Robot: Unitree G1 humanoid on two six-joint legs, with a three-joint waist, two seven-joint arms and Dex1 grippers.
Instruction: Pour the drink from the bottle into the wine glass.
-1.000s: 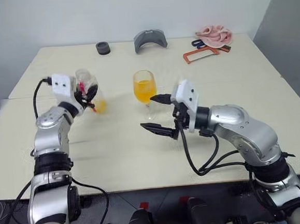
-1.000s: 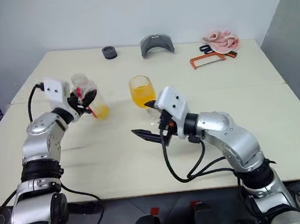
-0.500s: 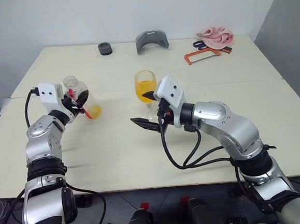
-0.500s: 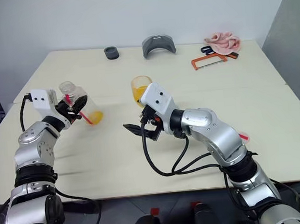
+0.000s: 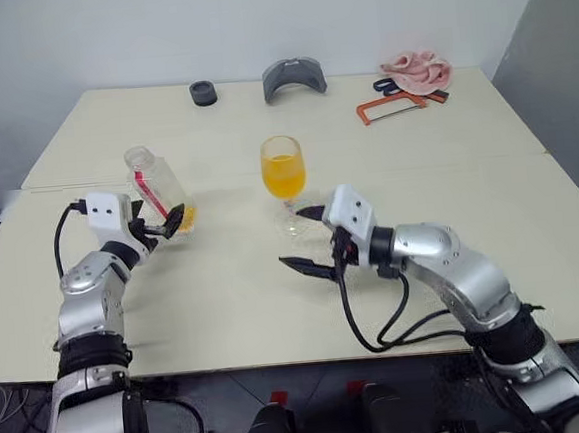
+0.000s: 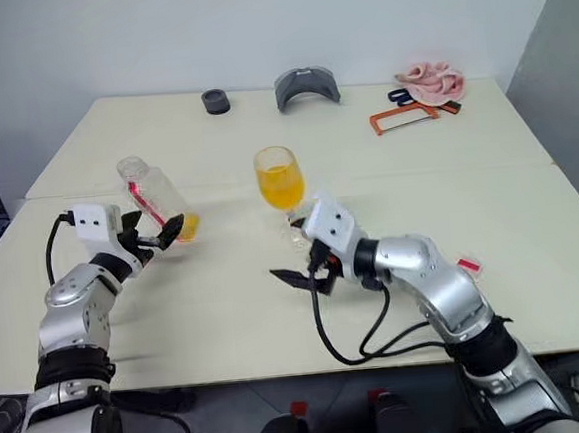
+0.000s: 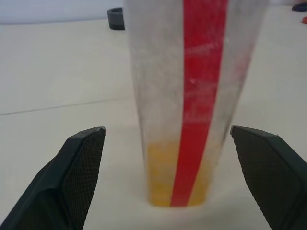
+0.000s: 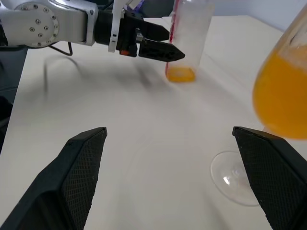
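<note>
Left eye view: left gripper has released the bottle (upright); right gripper spread, empty.

A pale cream worktop filled most of the room, a seam running across its middle. Behind it stood a plain white wall, with a grey panel on the right. Below the near edge lay a dark floor. The light was soft and even.
</note>
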